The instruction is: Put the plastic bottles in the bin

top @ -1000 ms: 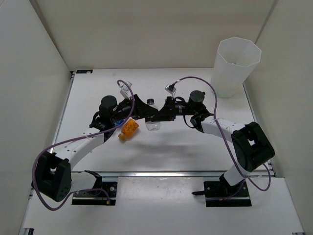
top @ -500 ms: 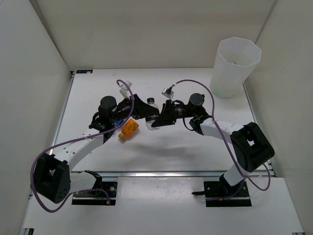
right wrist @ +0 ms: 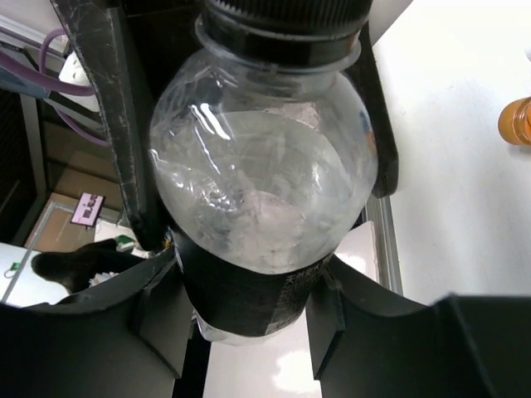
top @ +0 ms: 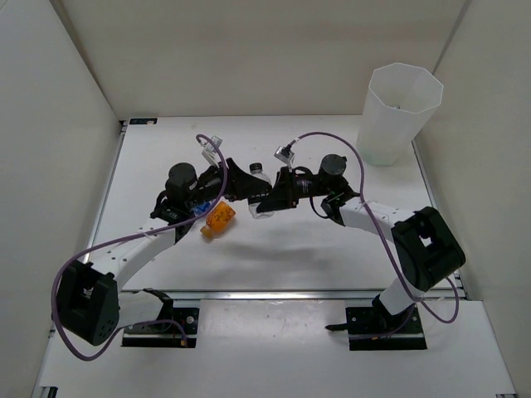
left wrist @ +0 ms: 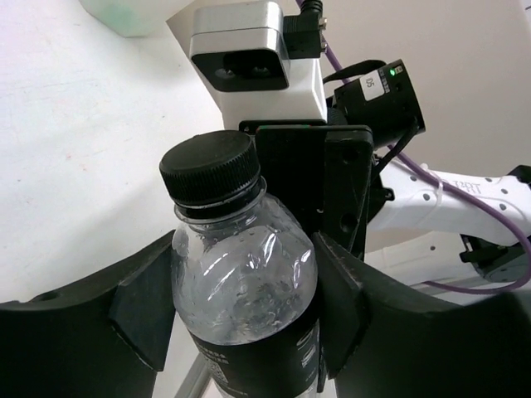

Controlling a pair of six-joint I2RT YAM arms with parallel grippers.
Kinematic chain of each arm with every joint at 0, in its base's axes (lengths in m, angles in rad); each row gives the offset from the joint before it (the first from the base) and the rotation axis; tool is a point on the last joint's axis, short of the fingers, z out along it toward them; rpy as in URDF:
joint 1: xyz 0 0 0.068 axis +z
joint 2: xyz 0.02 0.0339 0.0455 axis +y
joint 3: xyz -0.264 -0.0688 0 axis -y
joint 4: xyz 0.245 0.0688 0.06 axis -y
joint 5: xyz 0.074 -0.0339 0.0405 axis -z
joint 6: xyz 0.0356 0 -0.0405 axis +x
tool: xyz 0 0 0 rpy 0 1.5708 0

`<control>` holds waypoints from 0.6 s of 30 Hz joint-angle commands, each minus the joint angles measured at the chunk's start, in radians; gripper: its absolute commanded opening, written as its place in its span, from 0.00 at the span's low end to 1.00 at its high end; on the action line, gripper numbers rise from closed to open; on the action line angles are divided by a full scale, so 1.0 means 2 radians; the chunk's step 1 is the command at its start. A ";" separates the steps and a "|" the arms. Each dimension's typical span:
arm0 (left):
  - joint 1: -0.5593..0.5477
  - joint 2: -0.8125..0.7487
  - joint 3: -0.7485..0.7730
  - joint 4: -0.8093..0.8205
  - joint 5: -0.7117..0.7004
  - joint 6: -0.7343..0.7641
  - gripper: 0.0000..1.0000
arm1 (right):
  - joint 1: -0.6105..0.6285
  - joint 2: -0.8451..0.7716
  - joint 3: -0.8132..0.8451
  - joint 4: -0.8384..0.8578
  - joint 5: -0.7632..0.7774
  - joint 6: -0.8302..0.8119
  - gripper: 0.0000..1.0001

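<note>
A clear bottle (top: 259,197) with a black cap and a black label is held up between both grippers at the middle of the table. My left gripper (top: 243,186) is opening round its shoulder (left wrist: 241,282). My right gripper (top: 267,201) is closed round its black label (right wrist: 249,290), with both pads touching it. An orange bottle (top: 219,219) lies on the table below the left gripper and shows at the edge of the right wrist view (right wrist: 516,121). The bin (top: 400,112) stands upright at the far right corner, well away from both grippers.
The bin's pale green base shows at the top edge of the left wrist view. A bit of blue (top: 197,211) shows under the left arm. White walls enclose the table (top: 332,249) on the left, back and right.
The right gripper has closed on the clear bottle that the left gripper held up. The bottle has shifted a little up the view. The orange bottle and the bin have not moved.
</note>
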 commanded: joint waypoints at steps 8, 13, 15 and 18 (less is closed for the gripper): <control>0.067 -0.079 0.024 -0.105 0.005 0.057 0.98 | -0.076 -0.060 0.037 -0.144 -0.015 -0.119 0.01; 0.115 -0.069 0.096 -0.324 -0.075 0.168 0.99 | -0.184 -0.061 0.174 -0.419 0.004 -0.283 0.00; 0.122 -0.047 0.130 -0.416 -0.143 0.201 0.98 | -0.219 -0.028 0.282 -0.580 0.115 -0.426 0.00; 0.140 -0.008 0.141 -0.462 -0.187 0.222 0.99 | -0.254 0.060 0.486 -0.763 0.323 -0.525 0.00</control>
